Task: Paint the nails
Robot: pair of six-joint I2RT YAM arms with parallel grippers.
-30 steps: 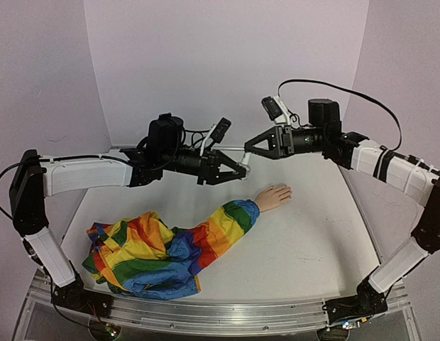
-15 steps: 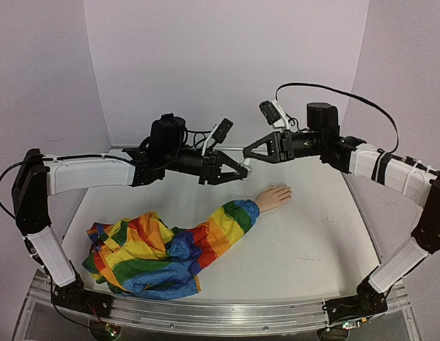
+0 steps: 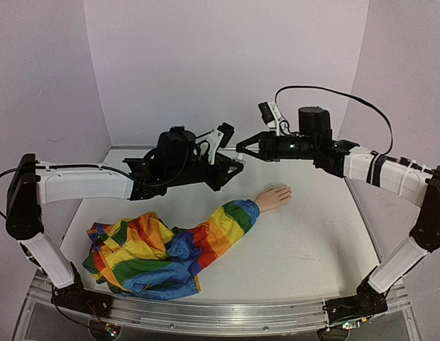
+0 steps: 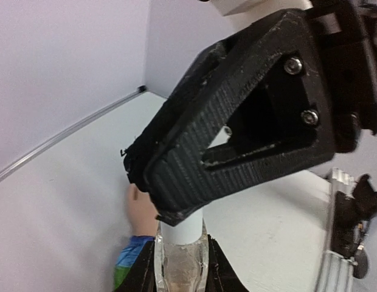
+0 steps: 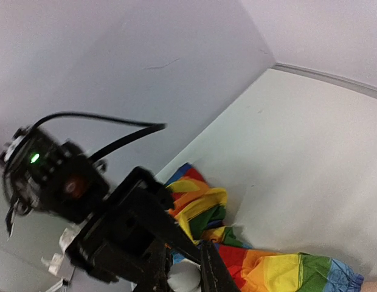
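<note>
left gripper [image 3: 233, 166]: clamped on a small clear bottle [image 4: 180, 267], gripping its body and holding it in the air over the back of the table [image 3: 312, 234]. Don't loosen it.
bottle: upright between your left fingers in the left wrist view. Contents too blurred to read.
cap [image 4: 181, 234]: white, on top of the bottle. I can't tell whether it's seated or already loosened.
right gripper [image 3: 245, 150]: closed down on the cap, coming in from the right so it meets the left gripper tip to tip. In the right wrist view the white cap sits pinched between your fingers.
mannequin hand [image 3: 274, 196]: flat on the table, below and a little right of where the grippers meet, well apart from both. Fingers point right. It sticks out of the rainbow sleeve [image 3: 223, 226], which runs back left to a bunched heap.
nails: too small to make out in any view. Assume they're at the fingertips on the right end of the hand.
step: opening the bottle, by my read. No painting has begun, so the task is at an early stage.
next move: probably twist and lift the cap off with your right while the left holds the bottle steady and level. If there's a brush under the cap, carry it down to the fingertips.
watch: a tilted bottle could spill, and a weak pinch could slip on the cap. The hand isn't pinned, so go in with a light touch.
</note>
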